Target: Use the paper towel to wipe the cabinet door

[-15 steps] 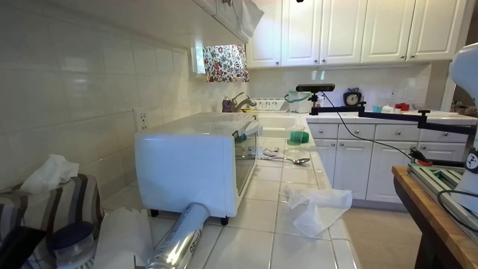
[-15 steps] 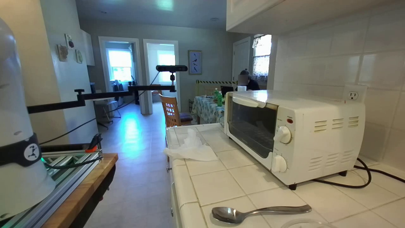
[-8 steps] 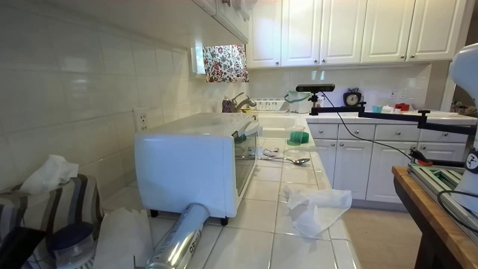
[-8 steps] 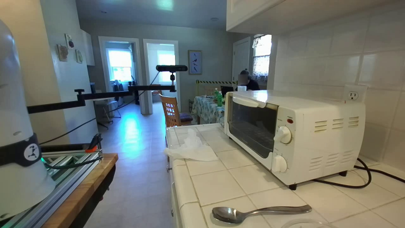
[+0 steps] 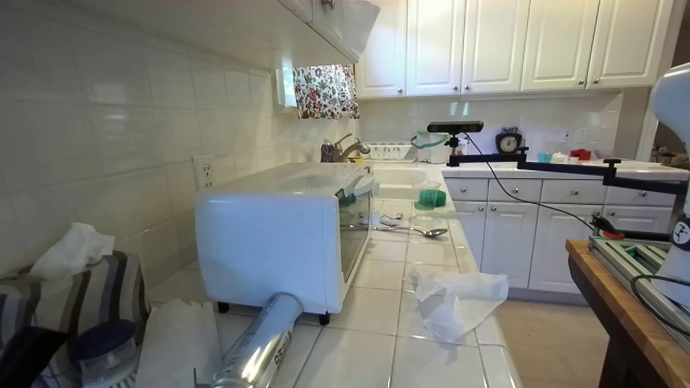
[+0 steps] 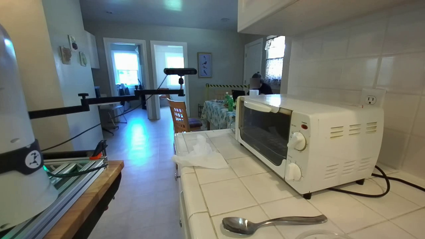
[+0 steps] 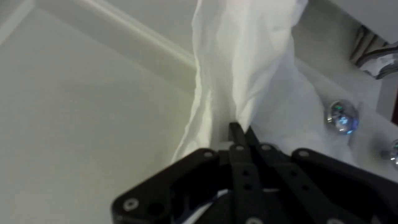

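Observation:
In the wrist view my gripper (image 7: 244,130) is shut on a white paper towel (image 7: 248,49), pinched between the black fingertips. The towel spreads beyond the tips and down both sides of the fingers, against or very near the white cabinet door (image 7: 93,124); exact contact cannot be told. A silver knob (image 7: 342,117) is right of the towel. In an exterior view the held towel (image 5: 364,27) shows at the upper cabinet door (image 5: 321,19) at the top edge. The gripper itself is out of both exterior views. The upper cabinet (image 6: 265,15) also shows from another side.
A toaster oven (image 5: 269,242) stands on the tiled counter below the cabinet. Another crumpled white sheet (image 5: 461,304) lies near the counter edge. A spoon (image 6: 245,225), a tissue box (image 5: 124,291) and a silver roll (image 5: 264,339) are on the counter. A second knob (image 7: 394,154) sticks out.
In an exterior view the held towel drew back mostly out of sight half a second ago. Now it spreads out again over the cabinet door's corner. The arm's visible link has shifted slightly.

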You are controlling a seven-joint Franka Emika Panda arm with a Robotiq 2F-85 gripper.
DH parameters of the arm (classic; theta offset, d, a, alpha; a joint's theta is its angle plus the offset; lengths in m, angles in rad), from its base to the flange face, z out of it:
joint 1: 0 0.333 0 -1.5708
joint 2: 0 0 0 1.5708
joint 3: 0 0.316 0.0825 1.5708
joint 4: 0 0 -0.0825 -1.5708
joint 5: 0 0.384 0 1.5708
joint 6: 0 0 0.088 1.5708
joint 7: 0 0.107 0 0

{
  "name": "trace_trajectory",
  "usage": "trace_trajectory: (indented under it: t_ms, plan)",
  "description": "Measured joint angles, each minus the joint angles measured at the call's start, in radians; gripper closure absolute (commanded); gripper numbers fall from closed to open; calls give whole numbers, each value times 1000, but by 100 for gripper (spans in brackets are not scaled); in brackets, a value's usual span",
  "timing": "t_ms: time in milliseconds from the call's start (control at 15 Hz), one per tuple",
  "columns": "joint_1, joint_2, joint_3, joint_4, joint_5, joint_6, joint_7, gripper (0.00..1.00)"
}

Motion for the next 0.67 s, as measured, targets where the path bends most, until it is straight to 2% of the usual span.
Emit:
trace_trajectory:
  t_ms: [400, 667]
  plan:
    - [-279, -22, 255, -104, 180, -235, 0, 100]
    - [-419, -63, 334, -157, 244, -331, -1, 100]
